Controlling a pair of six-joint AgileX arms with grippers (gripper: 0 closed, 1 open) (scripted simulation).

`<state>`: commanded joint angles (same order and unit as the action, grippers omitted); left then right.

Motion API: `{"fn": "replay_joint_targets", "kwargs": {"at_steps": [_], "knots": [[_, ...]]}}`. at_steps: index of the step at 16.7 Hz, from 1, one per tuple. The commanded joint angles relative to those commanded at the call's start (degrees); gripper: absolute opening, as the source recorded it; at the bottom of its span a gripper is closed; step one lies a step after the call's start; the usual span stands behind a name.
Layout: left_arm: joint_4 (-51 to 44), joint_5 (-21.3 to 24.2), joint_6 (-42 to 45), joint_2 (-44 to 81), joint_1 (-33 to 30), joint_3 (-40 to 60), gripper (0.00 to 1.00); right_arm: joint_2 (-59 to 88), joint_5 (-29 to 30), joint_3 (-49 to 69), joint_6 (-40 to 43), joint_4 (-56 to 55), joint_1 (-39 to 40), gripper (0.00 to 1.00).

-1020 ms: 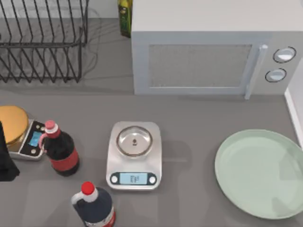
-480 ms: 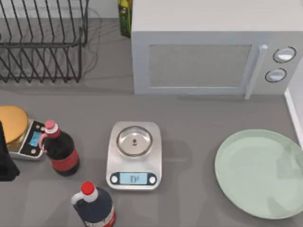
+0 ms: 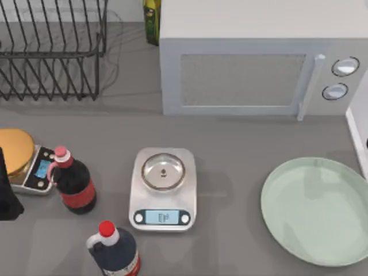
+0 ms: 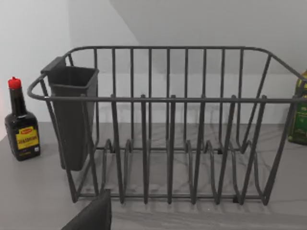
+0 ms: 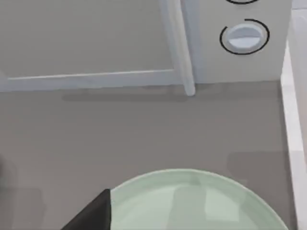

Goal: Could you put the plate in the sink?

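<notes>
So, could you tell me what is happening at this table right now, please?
Nothing is being held yet. The large round pale mint-green plate lies flat on the grey table at its right side, in front of the grey-white microwave and beside the white-rimmed sink. The right wrist view looks down at the plate's edge. The left arm sits at the left edge.

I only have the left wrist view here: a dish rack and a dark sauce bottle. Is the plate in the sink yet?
Observer: No. In the top view the plate lies flat on the counter at the table's right, beside the sink, not in it.
Operator: Is anything gripping it?
Observer: The right gripper is by the plate's rim in the right wrist view; I can't tell if it is touching.
Operator: And where is the left one?
Observer: The left gripper is at the table's left edge.
</notes>
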<state>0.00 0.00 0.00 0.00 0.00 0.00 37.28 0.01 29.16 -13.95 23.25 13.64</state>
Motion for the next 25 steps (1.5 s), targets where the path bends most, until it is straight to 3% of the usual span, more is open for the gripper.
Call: {"fn": "replay_joint_targets", "kwargs": {"at_steps": [12, 20, 25], "knots": [[0.0, 0.0, 0.0, 0.0, 0.0, 0.0, 1.00, 61.4, 0.0, 42.9, -20.5, 34.1, 20.0, 1.00], [0.0, 0.0, 0.0, 0.0, 0.0, 0.0, 1.00, 68.4, 0.0, 48.1, -23.0, 38.3, 22.5, 1.00], [0.0, 0.0, 0.0, 0.0, 0.0, 0.0, 1.00, 70.3, 0.0, 45.4, -23.0, 34.0, 22.3, 1.00]]}}
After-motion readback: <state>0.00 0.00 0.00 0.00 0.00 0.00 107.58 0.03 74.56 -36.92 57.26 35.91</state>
